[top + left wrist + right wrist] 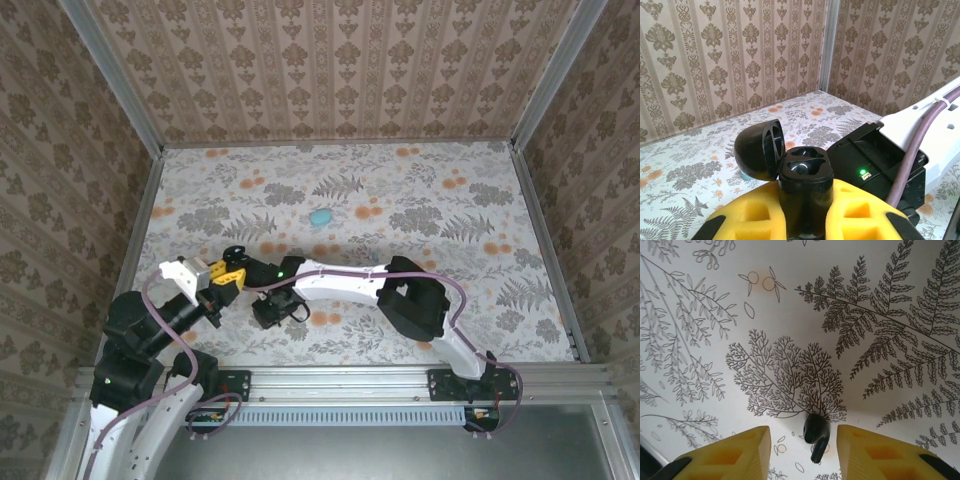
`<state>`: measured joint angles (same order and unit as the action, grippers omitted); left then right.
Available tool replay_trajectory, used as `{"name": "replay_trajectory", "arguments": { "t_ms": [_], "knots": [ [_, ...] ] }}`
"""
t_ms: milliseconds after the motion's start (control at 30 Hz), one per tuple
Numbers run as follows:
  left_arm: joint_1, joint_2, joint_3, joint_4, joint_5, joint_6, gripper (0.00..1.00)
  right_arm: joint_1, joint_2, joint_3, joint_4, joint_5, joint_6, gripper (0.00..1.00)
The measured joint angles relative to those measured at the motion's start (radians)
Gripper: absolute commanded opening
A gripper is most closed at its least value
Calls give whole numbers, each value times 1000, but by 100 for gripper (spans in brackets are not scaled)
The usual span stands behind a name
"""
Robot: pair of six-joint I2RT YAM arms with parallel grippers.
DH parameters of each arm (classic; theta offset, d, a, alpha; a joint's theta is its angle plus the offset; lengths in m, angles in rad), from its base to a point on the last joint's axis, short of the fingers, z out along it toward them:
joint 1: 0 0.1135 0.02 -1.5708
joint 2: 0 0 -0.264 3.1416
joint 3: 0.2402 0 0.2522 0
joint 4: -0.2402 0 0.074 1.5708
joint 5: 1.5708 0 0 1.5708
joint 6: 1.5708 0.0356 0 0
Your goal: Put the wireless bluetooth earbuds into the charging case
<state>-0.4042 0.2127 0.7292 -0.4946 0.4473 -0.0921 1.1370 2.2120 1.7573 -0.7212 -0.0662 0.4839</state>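
On my left wrist feed, the left gripper point(807, 215) is clamped tight on the glossy black charging case point(805, 172), whose round lid point(760, 150) is hinged open; the overhead camera shows that case as little more than a dark blob. My right wrist feed shows a small black stemmed earbud point(816, 434) on the fern-printed tablecloth point(790, 315), between the right gripper's point(802, 440) yellow fingers point(740, 450), which stand apart and clear of it. From above, I see a turquoise piece point(321, 216) lying mid-table, well apart from both grippers.
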Motion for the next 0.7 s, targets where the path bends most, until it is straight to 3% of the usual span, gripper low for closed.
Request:
{"name": "replay_trajectory", "arguments": {
  "t_ms": [333,700],
  "knots": [
    [0,0,0,0,0,0,0,6,69,81,-77,26,-35,37],
    [0,0,0,0,-1,0,0,9,88,103,-118,45,-65,21]
  ]
}}
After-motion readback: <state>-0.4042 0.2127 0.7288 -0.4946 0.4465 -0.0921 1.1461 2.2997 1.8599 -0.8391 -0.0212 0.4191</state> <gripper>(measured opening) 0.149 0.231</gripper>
